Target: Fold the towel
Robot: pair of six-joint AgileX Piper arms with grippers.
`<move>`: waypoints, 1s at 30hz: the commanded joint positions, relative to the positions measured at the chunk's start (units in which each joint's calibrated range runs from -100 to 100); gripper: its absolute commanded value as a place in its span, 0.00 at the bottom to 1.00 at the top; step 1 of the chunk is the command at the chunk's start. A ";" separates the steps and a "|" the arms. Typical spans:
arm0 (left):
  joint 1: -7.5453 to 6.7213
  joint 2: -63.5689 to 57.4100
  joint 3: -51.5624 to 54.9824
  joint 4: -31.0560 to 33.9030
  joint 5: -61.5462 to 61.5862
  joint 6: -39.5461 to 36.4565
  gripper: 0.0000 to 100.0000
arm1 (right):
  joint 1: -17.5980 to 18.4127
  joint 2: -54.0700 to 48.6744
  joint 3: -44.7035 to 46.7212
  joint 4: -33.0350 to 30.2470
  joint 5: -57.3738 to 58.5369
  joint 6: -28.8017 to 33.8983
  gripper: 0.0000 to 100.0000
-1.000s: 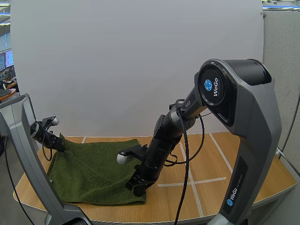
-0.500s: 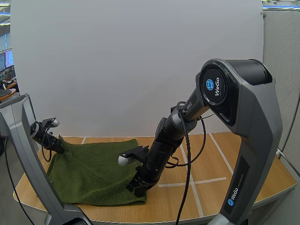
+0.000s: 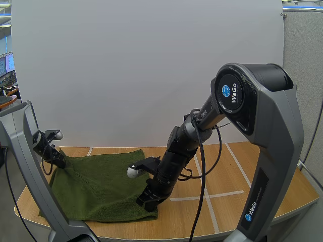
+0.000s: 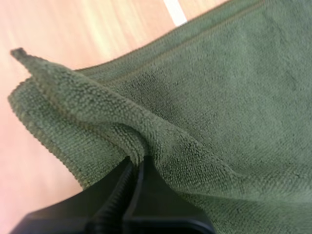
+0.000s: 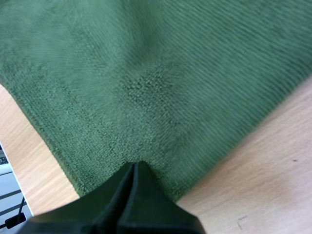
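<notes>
A dark green towel lies spread on the left half of the wooden table. My left gripper is at its far left corner and holds it slightly raised. In the left wrist view the left gripper is shut on a ridge of towel that folds over the tips. My right gripper points down at the towel's near right corner. In the right wrist view the right gripper is shut to a wedge, and its tip pinches the towel near the edge.
White tape lines cross the bare right half of the table. The table's front edge runs just beyond the towel's near hem. The right arm's large grey base stands at the right front.
My left gripper has drawn the towel's far left corner down and nearer, and the towel's left side has shifted toward the front edge. The right arm moved slightly, then held still.
</notes>
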 commanded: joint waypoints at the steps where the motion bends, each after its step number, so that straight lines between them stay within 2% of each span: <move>1: 1.36 -0.60 -3.85 0.74 0.30 -0.49 0.00 | 0.06 0.38 1.58 -2.91 -2.85 -0.15 0.00; 13: 1.36 -0.60 -3.83 -0.55 0.30 -0.57 0.01 | 0.06 0.38 1.58 -2.61 -3.29 -0.15 0.00; 16: 1.36 -0.60 -3.83 -1.95 0.30 -0.95 0.21 | 0.06 0.38 1.58 -2.61 -3.29 -0.15 0.00; 18: 1.36 -0.60 -3.83 -3.32 0.30 -0.95 0.44 | 0.06 0.38 1.58 -2.61 -3.29 -0.15 0.00; 21: 1.36 -0.60 -3.83 -4.10 0.30 -0.95 0.69 | 0.06 0.38 1.58 -2.49 -3.29 -0.15 0.00; 23: 1.36 -0.60 -3.83 -4.73 0.30 -0.95 0.77 | 0.06 -0.19 1.44 -1.87 -3.29 -0.15 0.00; 30: 1.36 -0.72 -3.83 -4.97 0.30 -0.95 0.77 | 0.06 -5.99 -0.42 -1.21 -3.08 -0.25 0.00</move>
